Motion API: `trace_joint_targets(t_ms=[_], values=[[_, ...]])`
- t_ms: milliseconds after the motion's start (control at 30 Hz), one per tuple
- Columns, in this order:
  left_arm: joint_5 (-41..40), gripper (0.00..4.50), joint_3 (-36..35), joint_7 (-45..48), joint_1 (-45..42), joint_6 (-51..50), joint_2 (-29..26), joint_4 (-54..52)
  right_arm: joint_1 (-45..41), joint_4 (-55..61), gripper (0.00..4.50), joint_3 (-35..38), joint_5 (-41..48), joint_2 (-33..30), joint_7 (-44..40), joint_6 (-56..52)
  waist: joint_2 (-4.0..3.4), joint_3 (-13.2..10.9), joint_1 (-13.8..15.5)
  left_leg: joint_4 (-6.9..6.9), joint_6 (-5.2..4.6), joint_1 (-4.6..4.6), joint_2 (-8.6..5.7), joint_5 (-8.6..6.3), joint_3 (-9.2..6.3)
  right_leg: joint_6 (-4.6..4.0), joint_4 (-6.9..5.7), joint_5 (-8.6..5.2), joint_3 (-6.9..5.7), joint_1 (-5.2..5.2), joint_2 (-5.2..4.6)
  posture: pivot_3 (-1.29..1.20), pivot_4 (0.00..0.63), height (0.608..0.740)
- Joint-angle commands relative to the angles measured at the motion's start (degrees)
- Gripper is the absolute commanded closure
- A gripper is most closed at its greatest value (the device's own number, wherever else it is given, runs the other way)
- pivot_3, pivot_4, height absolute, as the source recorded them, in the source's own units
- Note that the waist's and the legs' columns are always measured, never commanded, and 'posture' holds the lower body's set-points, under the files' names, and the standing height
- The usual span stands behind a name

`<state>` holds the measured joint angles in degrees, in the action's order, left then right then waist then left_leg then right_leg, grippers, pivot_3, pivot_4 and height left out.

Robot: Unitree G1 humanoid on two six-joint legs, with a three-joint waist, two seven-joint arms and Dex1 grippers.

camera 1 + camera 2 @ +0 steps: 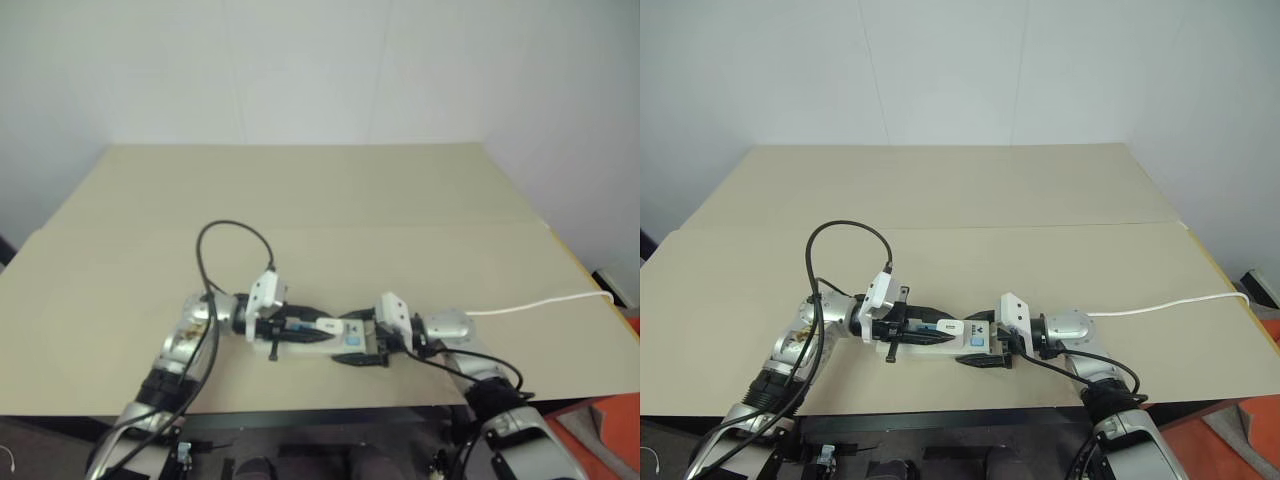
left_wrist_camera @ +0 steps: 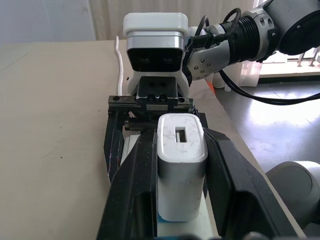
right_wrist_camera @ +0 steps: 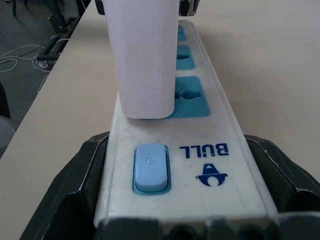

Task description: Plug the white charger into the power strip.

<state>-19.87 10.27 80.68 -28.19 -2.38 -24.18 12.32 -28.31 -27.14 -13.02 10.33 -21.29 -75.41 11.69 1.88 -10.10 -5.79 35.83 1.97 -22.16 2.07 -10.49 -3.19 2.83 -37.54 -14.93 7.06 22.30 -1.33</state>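
The white charger [image 2: 181, 172] sits in the lower centre of the head views, clamped between the two black fingers of the left gripper [image 1: 300, 327], which comes in from the lower left of the frame. The grip is firm on the charger's flanks, with the USB port face turned toward the left wrist camera.

Moving right, the charger stands upright over the power strip [image 3: 187, 150], which lies flat on the bench [image 1: 330, 200] near its front edge. In the right wrist view the charger's base rests on, or just above, the blue socket face nearest the switch [image 3: 150, 167]; whether the pins are fully home cannot be told, as a thin dark line shows beneath the base.

Further right, the right gripper [image 1: 990, 358] straddles the switch end of the strip, its fingers spread wide against both long edges and bracing it. The thin white cord [image 1: 540, 302] runs off toward the right edge of the frame.

Judgement: the step in hand is insertion. The next move calls for a straight downward press by the left gripper, charger kept square to the socket, while the right gripper keeps the strip from sliding or tipping. Release should follow only once the base sits flush.
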Motion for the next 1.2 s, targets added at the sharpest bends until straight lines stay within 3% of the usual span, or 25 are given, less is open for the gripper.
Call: trace_joint_targets(t_ms=[33,500,833,1200], values=[[1.1,3.51,0.8,0.0,0.1,0.6,-0.3,1.0,0.4,0.7,1.09,-2.1,-1.1,0.3,-1.0,-1.1,0.00,0.0,0.0,0.00,0.00,0.00,0.00,0.00,0.00,0.00,0.00,0.00,0.00,0.00,0.00,0.00,0.150,0.740],[4.5,3.51,1.9,-0.5,2.9,8.7,-1.7,7.4,0.5,1.0,1.09,-2.1,-1.2,0.4,-1.0,-1.5,-0.03,0.2,0.0,-0.03,0.00,0.08,0.00,0.00,0.02,-0.02,0.01,-0.01,0.02,-0.04,0.00,0.00,0.150,0.740],[3.7,3.51,2.4,-1.0,2.6,7.7,-1.9,6.9,0.5,1.1,1.09,-2.1,-1.0,0.1,-1.2,-1.6,-0.16,0.4,0.0,-0.04,0.00,0.10,0.00,0.00,0.03,-0.04,0.02,-0.04,0.02,-0.06,0.00,0.00,0.150,0.740],[-3.4,0.01,-1.2,1.4,-2.3,-2.1,-3.3,-0.8,0.2,0.7,1.09,-2.4,-1.1,0.5,-1.2,-1.5,-0.16,0.4,-0.1,-0.05,-0.02,-0.05,0.01,-0.02,0.02,-0.06,0.10,-0.06,0.02,0.04,0.02,0.00,0.150,0.740]])
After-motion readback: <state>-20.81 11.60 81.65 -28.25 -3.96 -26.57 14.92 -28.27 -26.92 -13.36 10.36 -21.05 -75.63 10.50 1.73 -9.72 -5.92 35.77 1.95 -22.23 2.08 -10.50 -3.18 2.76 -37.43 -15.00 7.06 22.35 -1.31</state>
